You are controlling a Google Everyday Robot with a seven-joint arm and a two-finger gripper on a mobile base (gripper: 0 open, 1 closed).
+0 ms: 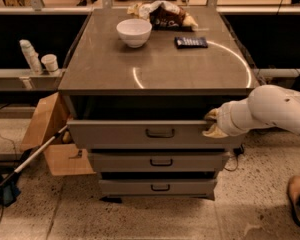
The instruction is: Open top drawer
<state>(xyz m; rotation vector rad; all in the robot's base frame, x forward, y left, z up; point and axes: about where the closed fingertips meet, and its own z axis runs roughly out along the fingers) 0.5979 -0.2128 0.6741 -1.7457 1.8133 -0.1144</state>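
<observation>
The top drawer point(120, 134) is the widest grey drawer, just under the cabinet's top, with a small dark bail handle point(160, 133) centred on its front. Its front stands a little out from the cabinet, with a dark gap above it. My gripper point(211, 124), on a white arm coming in from the right, rests against the right end of the drawer front, right of the handle. The two narrower drawers point(161, 162) sit below it.
On the cabinet top point(155, 69) stand a white bowl point(134, 32), a dark remote-like object point(191, 42) and a snack bag point(162, 13). A cardboard box point(50, 134) and a long-handled tool point(30, 159) lie at the left. A shoe point(299, 199) shows at the lower right.
</observation>
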